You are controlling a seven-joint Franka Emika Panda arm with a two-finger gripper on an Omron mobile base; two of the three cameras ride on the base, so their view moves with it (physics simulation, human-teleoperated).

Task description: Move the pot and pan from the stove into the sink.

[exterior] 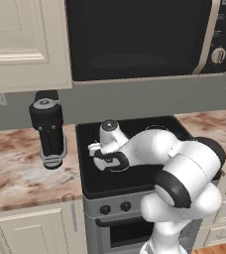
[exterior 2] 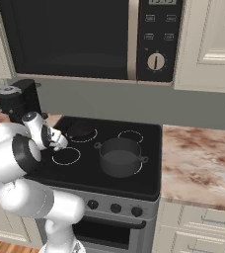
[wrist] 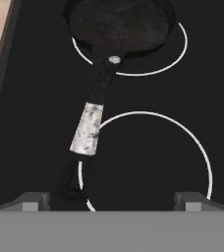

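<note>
On the stove (exterior 2: 92, 170), from left to right, the gripper (wrist: 112, 199) hangs with jaws fully apart and empty above the front left burner ring, the pan (wrist: 120, 22) rests on the rear left ring, and the pot (exterior 2: 119, 157) sits on the front right ring.
</note>
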